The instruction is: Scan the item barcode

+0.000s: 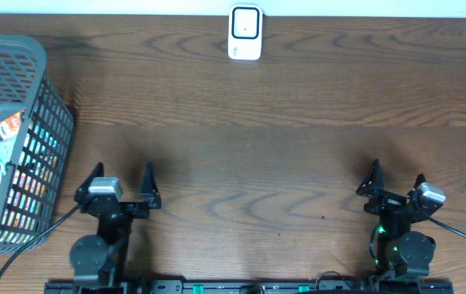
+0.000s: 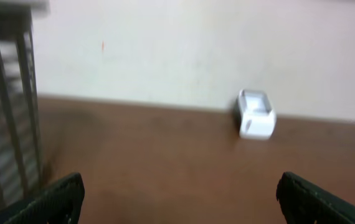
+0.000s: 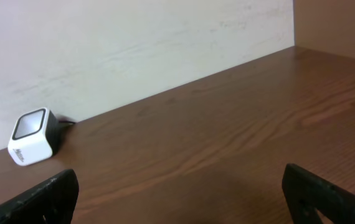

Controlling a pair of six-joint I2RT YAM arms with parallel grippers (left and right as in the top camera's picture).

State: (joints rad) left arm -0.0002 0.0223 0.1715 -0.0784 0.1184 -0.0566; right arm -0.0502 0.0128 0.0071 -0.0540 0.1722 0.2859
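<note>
Left gripper (image 1: 123, 173) and right gripper (image 1: 396, 175) stand spread wide, empty, well short of the scanner (image 1: 244, 33). Items (image 1: 6, 131) lie in a basket (image 1: 49, 151) far to the scanner's left.

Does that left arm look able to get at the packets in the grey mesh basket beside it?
Probably yes. The left claw is open and empty, the grey plastic mesh basket stands close at its side, open-topped, and nothing lies between them.

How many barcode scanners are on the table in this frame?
1. The white scanner sits at the far edge of the table, near the middle. The basket at the left could hide another.
</note>
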